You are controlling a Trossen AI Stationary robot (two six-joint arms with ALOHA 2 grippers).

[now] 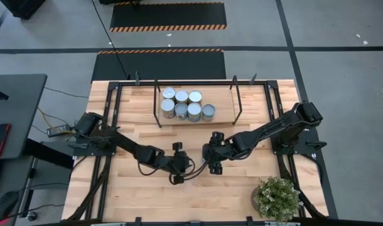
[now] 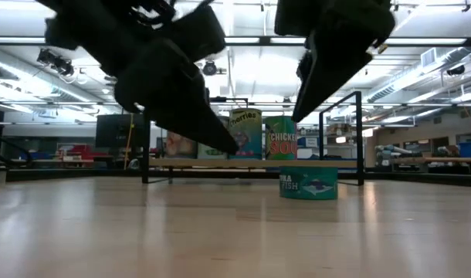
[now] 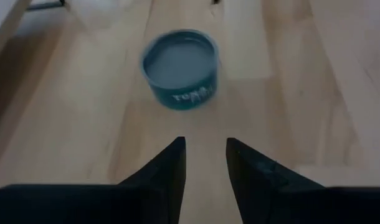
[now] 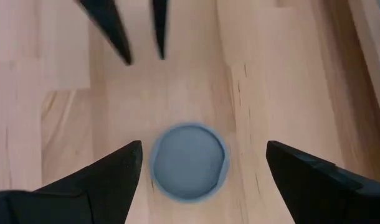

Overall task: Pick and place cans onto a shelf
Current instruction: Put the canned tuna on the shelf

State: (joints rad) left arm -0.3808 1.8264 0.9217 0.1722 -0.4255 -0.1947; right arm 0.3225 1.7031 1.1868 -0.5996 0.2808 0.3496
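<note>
Seven cans (image 1: 181,104) already stand on the shelf (image 1: 224,116) at the table's (image 1: 242,182) far side, and the step in hand looks like the pick of the last can (image 4: 189,161), a low teal tin standing on the bare wood between the two arms, well short of the shelf. The right gripper (image 4: 202,163) hangs right over it with its fingers spread wide to either side, not yet touching; the left gripper (image 3: 204,158) points at the tin from close by, its fingers only a little apart and holding nothing. Next, the right gripper would need to drop straight down until its pads sit level with the tin's wall, then close and carry it to the free spot on the shelf
</note>
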